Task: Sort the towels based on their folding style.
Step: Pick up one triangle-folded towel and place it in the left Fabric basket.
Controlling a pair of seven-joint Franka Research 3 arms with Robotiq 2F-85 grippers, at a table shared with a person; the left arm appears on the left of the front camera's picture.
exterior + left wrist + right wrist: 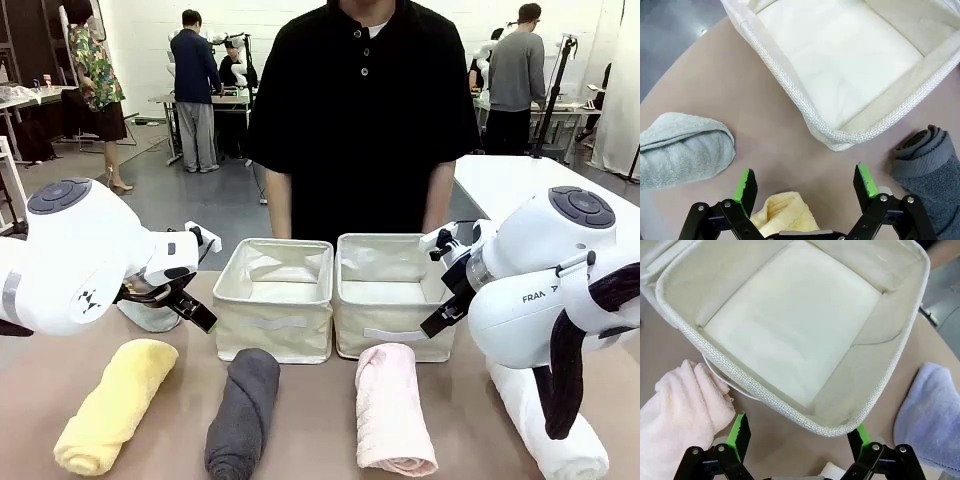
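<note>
**Two open claws, two bins, six towels on the table**

Front view: two cream bins stand side by side, the left bin (pixel 270 335) touching the right bin (pixel 385 340). On the robot's side of the bins, four rolled towels lie in a row on the table (pixel 318 425): a yellow towel (pixel 115 405), a grey towel (pixel 243 412), a pink towel (pixel 390 420) and a white towel (pixel 565 440). A fifth, the green towel (pixel 148 316), lies just left of the bins, partly behind the left gripper (pixel 188 303). The right gripper (pixel 445 300) hangs just right of the bins. One person (pixel 360 110) stands behind the bins.

Left wrist view: the left gripper (pixel 807 182) has its two jaws spread wide with nothing between them, near a corner of the left bin (pixel 790 95). Three towels show around that corner: green (pixel 682 150), yellow (pixel 785 212) and grey (pixel 930 165).

Right wrist view: the right gripper (pixel 800 432) is also spread wide and empty-handed, close to the right bin (pixel 765 390). Three towels show here: pink (pixel 680 410) against the bin's wall, a blue towel (pixel 932 425) beside the bin, and a sliver of white (pixel 832 471).
</note>
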